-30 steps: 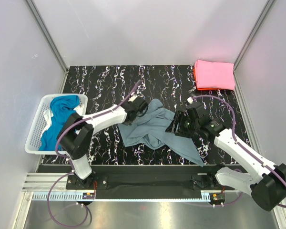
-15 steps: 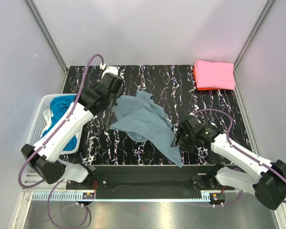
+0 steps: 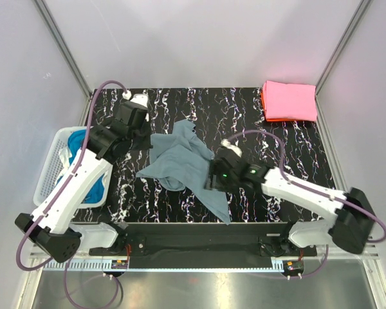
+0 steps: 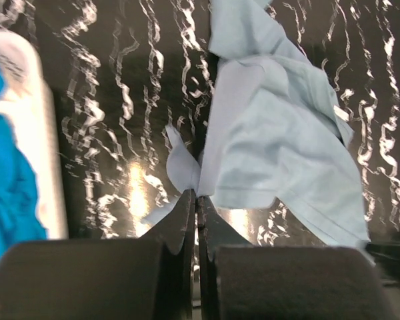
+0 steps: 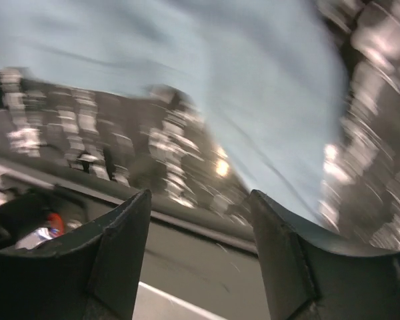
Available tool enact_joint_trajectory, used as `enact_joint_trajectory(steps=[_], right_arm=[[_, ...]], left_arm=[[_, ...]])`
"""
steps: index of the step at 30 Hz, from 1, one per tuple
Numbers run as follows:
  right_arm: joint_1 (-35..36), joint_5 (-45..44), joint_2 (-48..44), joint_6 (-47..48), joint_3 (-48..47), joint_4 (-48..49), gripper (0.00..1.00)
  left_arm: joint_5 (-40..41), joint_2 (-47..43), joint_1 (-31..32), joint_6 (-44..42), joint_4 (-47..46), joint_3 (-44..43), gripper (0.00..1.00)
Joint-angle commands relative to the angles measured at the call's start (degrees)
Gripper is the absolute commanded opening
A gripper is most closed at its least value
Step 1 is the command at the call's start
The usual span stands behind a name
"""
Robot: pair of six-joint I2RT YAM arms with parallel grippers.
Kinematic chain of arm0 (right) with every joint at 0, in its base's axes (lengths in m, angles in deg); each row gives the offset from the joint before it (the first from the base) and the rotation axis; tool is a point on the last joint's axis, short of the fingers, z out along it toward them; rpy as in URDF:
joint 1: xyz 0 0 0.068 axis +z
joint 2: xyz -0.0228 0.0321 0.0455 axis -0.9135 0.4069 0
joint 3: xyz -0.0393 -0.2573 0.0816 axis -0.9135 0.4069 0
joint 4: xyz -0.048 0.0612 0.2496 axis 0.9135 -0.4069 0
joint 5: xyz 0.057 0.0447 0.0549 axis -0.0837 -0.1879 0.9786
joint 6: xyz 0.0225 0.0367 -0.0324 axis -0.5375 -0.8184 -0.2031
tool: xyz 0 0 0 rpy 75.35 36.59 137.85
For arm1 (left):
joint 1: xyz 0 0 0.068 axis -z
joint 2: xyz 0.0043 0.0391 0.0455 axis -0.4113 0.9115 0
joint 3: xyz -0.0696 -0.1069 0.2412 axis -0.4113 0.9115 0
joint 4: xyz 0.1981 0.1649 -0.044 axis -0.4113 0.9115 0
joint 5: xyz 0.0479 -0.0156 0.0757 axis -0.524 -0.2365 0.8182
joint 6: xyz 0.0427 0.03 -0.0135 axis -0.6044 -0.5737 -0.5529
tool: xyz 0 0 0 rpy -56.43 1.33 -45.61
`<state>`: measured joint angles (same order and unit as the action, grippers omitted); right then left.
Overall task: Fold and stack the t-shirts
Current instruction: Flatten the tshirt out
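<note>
A dusty grey-blue t-shirt lies crumpled across the middle of the black marbled table. My left gripper is shut on a fold at the shirt's left edge; in the left wrist view the fingers pinch a tab of the pale cloth. My right gripper stands open over the shirt's lower right part, near the table's front edge, with nothing between its fingers; the cloth lies just beyond them. A folded pink t-shirt rests on an orange-red one at the back right.
A white mesh basket hangs at the table's left edge with bright blue t-shirts in it; the left wrist view shows the basket's rim. Grey walls close in the back and sides. The front rail runs below the shirt's tail.
My left arm has swung back and left, dragging the shirt's left edge with it. My right gripper has moved left over the shirt's lower part.
</note>
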<state>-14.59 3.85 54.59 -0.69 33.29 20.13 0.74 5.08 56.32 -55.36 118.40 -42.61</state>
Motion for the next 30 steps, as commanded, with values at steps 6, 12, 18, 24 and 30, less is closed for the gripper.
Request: enact_joint_trajectory(steps=[6,12,18,24,30], right_arm=[[11.8,-8.9,17.1,24.3,-16.9,25.7,0.72],[14.2,-13.8,27.1,37.0,-19.0,35.4,0.71],[14.5,-23.1,33.2,42.4,-21.9,33.6,0.71],[14.5,-30.4,34.5,42.5,-22.7,30.9,0.39],[14.3,-45.3,28.4,32.9,-22.6,16.0,0.0]], left_arm=[[-14.0,1.6,-11.1,1.3,-5.4,2.6,0.0],[-19.9,4.0,-14.8,2.1,-6.5,2.6,0.0],[-20.4,5.1,-16.2,1.7,-6.7,1.8,0.0],[-20.2,5.2,-16.3,1.9,-7.9,3.6,0.0],[-11.6,5.0,-16.2,0.5,-6.5,4.1,0.0]])
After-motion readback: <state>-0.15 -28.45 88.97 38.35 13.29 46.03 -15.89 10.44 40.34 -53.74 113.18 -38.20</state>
